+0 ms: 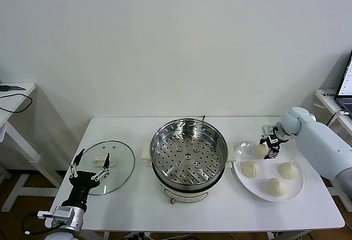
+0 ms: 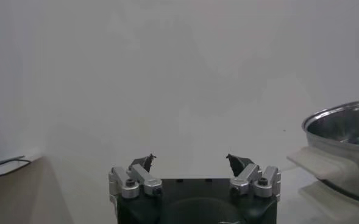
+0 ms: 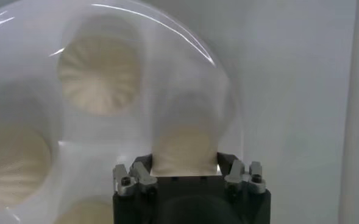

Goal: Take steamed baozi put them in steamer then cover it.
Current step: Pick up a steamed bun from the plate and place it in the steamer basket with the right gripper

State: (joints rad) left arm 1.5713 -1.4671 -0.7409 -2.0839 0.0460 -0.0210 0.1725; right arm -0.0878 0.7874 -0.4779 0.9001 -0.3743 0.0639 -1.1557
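Note:
The steamer (image 1: 188, 152) stands open mid-table, its perforated tray bare; its edge shows in the left wrist view (image 2: 344, 131). The glass cover (image 1: 116, 165) lies flat to its left. My right gripper (image 1: 269, 147) is shut on one steamed baozi (image 1: 261, 150) at the plate's far left part; the right wrist view shows the bun (image 3: 185, 146) squeezed between my gripper's (image 3: 185, 161) fingers. Three more baozi (image 1: 250, 168) (image 1: 287, 169) (image 1: 276, 186) sit on the white plate (image 1: 300, 187). My left gripper (image 1: 91, 165) is open and empty at the cover's near left edge (image 2: 191, 159).
The white table's front edge (image 1: 220, 229) runs close below the steamer and plate. A small side table (image 1: 11, 99) stands at the far left. A laptop (image 1: 346, 83) sits on a stand at the far right.

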